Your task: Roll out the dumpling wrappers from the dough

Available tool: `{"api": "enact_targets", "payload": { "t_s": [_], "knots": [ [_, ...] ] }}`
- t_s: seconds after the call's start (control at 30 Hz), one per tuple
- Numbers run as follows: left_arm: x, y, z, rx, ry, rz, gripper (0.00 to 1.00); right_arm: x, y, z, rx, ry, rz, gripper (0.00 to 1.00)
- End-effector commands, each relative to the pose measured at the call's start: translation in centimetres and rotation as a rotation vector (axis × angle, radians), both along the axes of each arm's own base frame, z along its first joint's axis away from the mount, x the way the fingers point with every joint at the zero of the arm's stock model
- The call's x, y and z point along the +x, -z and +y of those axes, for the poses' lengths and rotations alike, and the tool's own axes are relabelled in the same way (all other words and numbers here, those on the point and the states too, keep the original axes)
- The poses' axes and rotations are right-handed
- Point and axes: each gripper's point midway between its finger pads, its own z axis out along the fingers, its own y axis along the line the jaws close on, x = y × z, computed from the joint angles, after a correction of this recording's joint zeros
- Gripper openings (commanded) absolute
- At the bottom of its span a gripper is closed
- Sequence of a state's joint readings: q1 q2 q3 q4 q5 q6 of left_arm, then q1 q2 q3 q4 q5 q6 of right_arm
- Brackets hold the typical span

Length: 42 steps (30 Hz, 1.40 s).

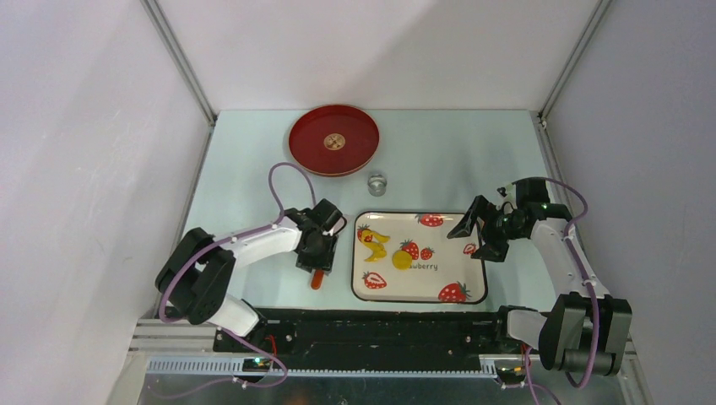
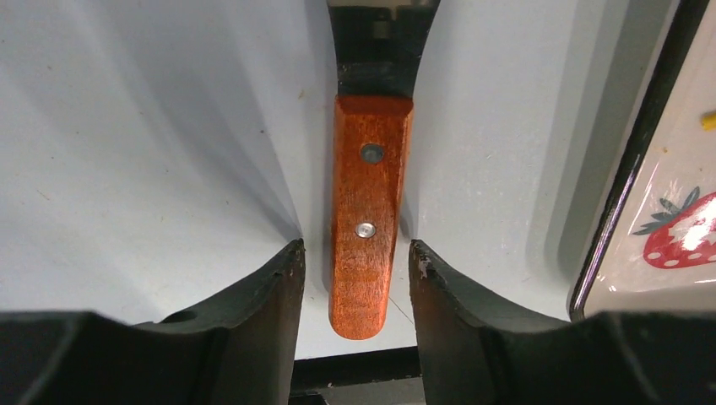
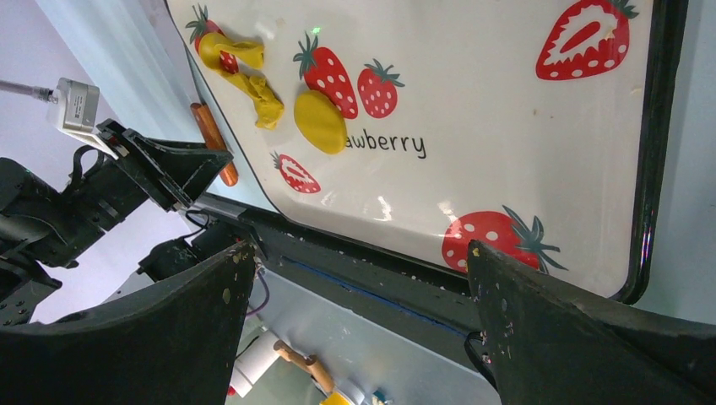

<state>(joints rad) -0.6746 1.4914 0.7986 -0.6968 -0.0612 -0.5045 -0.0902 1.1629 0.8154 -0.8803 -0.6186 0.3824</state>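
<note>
My left hand [image 2: 355, 250] stands apart astride an orange wooden handle [image 2: 365, 194] whose far end is cut off, my right hand [image 3: 359, 251] gapes wide, and the yellow dough, just beside the wrapper, hides the start of the lettering on the tray [image 3: 523, 110], leaving "awberry".

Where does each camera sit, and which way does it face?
Top: above, behind the arms, looking down at the table; both arms show.
Left wrist: on that arm, looking down at a wooden handle between its fingers.
Right wrist: on that arm, facing the strawberry tray past its fingers.
Shared: tray and handle, in all three.
</note>
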Motion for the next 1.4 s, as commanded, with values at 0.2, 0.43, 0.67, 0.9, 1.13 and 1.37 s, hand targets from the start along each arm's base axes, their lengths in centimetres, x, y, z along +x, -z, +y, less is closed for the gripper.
{"api": "enact_targets", "payload": {
  "t_s": [0.2, 0.43, 0.67, 0.9, 1.13, 1.37],
  "knots": [
    [0.6, 0.8, -0.2, 0.022, 0.064, 0.001, 0.36, 0.2, -0.6, 0.7, 0.011, -0.029, -0.033, 0.99],
    [0.7, 0.9, -0.8, 0.012, 0.077, 0.018, 0.01, 0.2, -0.4, 1.4, 0.011, -0.048, -0.028, 0.99],
    [1.7, -2.1, -1.5, -0.064, 0.028, -0.085, 0.00, 0.0, -0.3, 2.0, -0.001, -0.067, -0.023, 0.99],
    [1.6, -5.3, -0.1, -0.092, -0.013, -0.204, 0.00, -0.2, 0.1, 2.7, -0.010, -0.101, -0.016, 1.00],
    [0.4, -6.7, 0.6, -0.107, 0.026, -0.225, 0.00, 0.5, 0.5, 1.6, -0.061, -0.059, -0.029, 1.00],
    [-0.3, -8.4, 0.3, -0.213, 0.004, -0.254, 0.00, 3.6, -0.9, 3.0, -0.123, -0.090, -0.068, 1.00]
  ]
}}
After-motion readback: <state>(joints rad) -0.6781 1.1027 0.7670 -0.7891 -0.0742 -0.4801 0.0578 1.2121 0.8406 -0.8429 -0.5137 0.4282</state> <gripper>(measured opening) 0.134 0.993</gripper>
